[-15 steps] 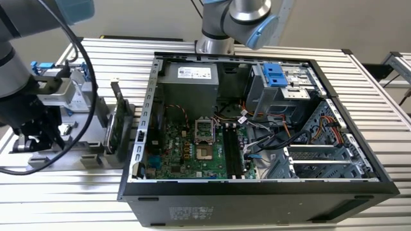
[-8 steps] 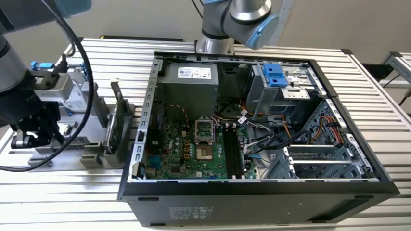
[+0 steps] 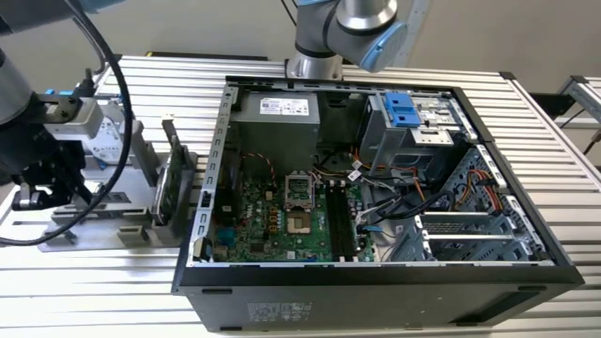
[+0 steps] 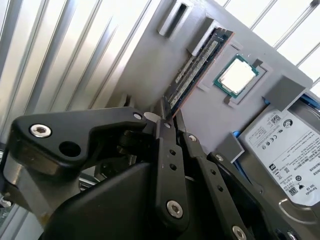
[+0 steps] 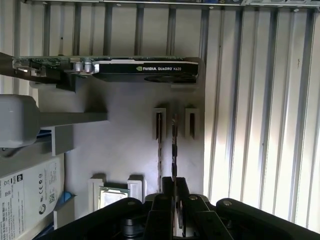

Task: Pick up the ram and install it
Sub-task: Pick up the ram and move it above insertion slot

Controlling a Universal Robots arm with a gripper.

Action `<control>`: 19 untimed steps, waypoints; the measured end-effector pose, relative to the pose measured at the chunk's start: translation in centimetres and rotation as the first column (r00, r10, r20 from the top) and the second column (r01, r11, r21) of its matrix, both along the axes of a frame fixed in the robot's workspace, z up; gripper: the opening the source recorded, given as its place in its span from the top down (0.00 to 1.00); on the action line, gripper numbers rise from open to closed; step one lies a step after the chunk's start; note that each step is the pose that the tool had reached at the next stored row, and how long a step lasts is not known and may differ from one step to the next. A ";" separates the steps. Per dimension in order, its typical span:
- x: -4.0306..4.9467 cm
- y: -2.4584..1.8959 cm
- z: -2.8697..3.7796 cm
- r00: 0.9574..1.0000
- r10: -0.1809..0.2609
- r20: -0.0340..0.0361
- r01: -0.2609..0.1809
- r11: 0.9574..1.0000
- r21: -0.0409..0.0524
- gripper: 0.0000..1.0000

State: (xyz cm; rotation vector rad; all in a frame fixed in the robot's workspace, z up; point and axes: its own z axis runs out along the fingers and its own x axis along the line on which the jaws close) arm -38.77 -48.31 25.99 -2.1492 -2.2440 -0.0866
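Two rams (image 4: 196, 70) noted: one a thin green stick standing on edge in the grey holder (image 4: 145, 65), just beside the square processor chip (image 4: 236, 75), with the hard drive (image 4: 285, 150) further along. In both wrist views the gripper (image 4: 169, 117) has its two fingers closed in on the other stick's near end, clamping it between them. In the exterior view the open computer case (image 3: 376, 296) sits well apart, toward that view's right.

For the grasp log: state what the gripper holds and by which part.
The gripper appears shut on the ram, at its near end, as it hangs clear of the grey holder.
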 end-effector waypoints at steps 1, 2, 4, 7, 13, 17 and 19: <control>0.00 0.00 0.16 1.000 0.000 0.000 0.000 1.000 0.000 1.00; 0.00 0.00 0.30 1.000 0.000 0.000 0.000 1.000 0.000 1.00; 0.00 0.00 0.61 1.000 0.000 0.000 0.000 1.000 0.001 1.00; 0.00 0.00 1.06 1.000 0.000 0.000 0.000 1.000 0.001 1.00; 0.01 0.00 1.85 1.000 0.000 0.000 0.000 1.000 0.001 1.00; 0.00 0.00 2.33 1.000 0.000 0.000 0.000 1.000 0.001 1.00; 0.00 0.00 2.59 1.000 0.000 0.000 0.000 1.000 0.001 1.00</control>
